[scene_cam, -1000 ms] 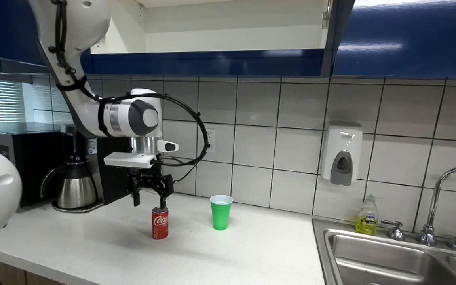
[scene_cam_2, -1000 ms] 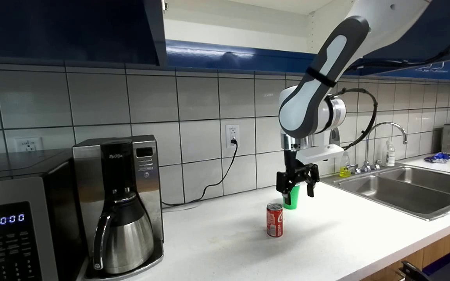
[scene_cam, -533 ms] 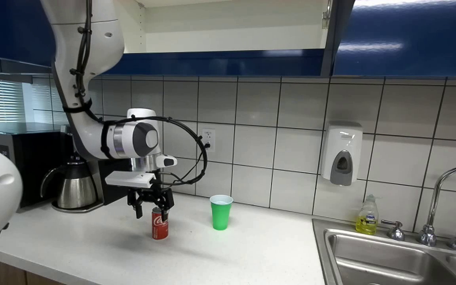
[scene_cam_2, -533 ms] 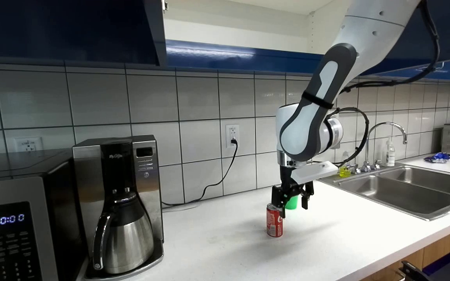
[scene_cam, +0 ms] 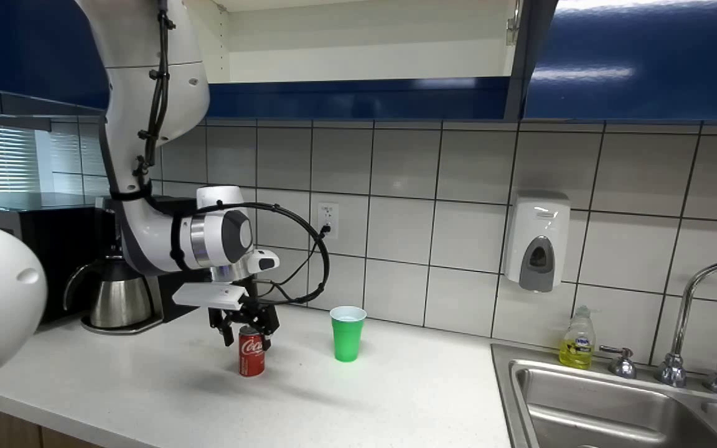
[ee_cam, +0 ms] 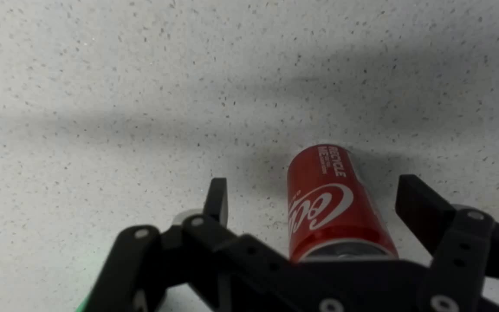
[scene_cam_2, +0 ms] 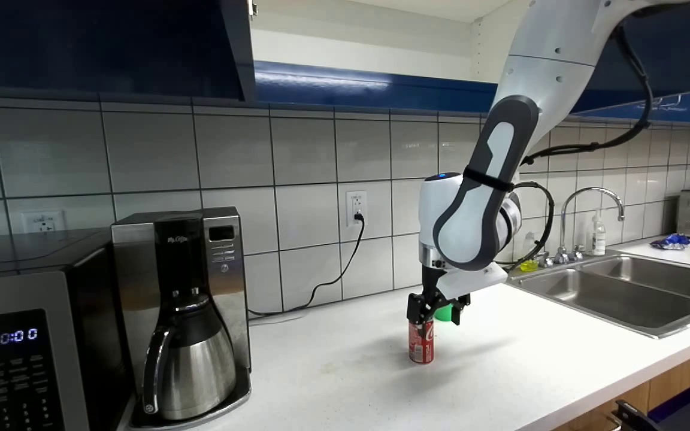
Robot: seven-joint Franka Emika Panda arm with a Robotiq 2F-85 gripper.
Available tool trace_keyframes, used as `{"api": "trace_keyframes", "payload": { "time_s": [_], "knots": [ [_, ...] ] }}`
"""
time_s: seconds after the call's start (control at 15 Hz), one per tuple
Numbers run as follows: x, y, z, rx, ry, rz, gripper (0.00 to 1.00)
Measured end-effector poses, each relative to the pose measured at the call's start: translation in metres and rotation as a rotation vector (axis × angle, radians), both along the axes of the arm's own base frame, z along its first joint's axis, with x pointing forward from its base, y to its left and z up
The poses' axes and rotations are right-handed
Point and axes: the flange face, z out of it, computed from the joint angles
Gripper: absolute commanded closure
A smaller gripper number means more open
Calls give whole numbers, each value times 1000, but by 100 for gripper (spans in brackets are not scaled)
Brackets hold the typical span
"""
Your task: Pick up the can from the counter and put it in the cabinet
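The red can (scene_cam: pixel 251 362) stands upright on the white counter (scene_cam: pixel 365 404); it also shows in an exterior view (scene_cam_2: pixel 421 351). My gripper (scene_cam: pixel 248 343) is low over the can, open, with its fingertips at the height of the can's upper part. In the wrist view the gripper (ee_cam: pixel 313 195) has one finger on each side of the can (ee_cam: pixel 319 195), with a gap on both sides. The gripper's body hides part of the can's silvery top. The cabinet (scene_cam: pixel 358 99) above is open, showing its pale inside in both exterior views.
A green cup (scene_cam: pixel 347 339) stands near the can, partly hidden behind the gripper in an exterior view (scene_cam_2: pixel 444 313). A coffee maker (scene_cam_2: pixel 180 323) and a microwave (scene_cam_2: pixel 21 335) stand at one end. A steel sink (scene_cam: pixel 511 398) and a soap bottle (scene_cam: pixel 577 342) are at the other.
My gripper has come down from above the can until its fingers are beside the can's upper part, and it has tilted slightly. It has stayed open. The can has not moved.
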Motion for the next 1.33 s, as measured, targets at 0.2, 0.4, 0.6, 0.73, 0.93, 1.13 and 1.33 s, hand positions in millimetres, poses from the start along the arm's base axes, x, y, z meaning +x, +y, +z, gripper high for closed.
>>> {"api": "trace_keyframes", "payload": {
  "time_s": [0.2,0.4,0.6,0.73,0.93,1.13,1.33],
  "knots": [
    [10,0,-3,-17,-36,3,0],
    [17,5,-9,-26,-46,3,0],
    [19,10,-16,-25,-44,10,0],
    [21,13,-19,-24,-48,17,0],
    [27,15,-20,-22,-65,21,0],
    [33,13,-18,-22,-83,20,26],
    [38,12,-18,-25,-92,19,52]
  ]
}}
